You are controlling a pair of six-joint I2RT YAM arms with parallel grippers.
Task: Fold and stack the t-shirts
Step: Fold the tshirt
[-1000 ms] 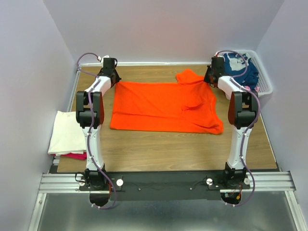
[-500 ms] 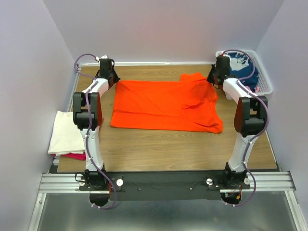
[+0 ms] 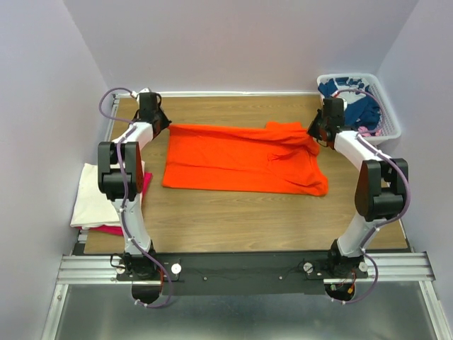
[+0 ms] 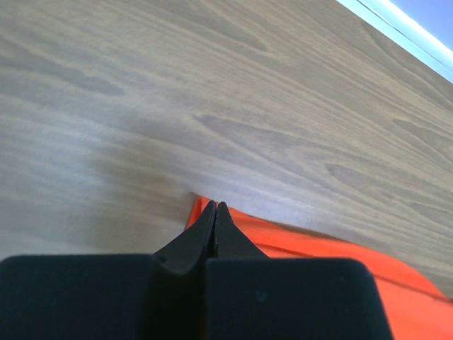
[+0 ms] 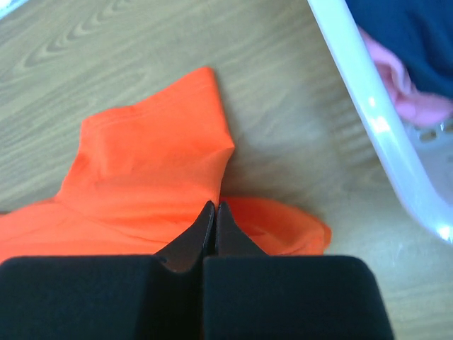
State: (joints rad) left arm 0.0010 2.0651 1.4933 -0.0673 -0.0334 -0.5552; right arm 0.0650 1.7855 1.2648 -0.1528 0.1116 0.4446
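The left gripper [image 4: 214, 212] is pinching the far left corner of the orange t-shirt [image 3: 241, 159], jaws pressed together. The right gripper [image 5: 214, 212] is clamping the same shirt at its far right side. The wrist cameras are showing these pinches — from above the wrists are covering them. The top view is showing the shirt lying spread across the table [image 3: 269, 212], the cream t-shirt [image 3: 95, 195] resting on a magenta t-shirt [image 3: 110, 229] at the left, and a navy t-shirt [image 3: 362, 108] sitting in the basket [image 5: 379, 124].

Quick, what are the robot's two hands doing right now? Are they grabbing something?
Left gripper: closed, pinching a corner of the orange t-shirt.
Right gripper: closed, pinching the orange t-shirt near its sleeve.
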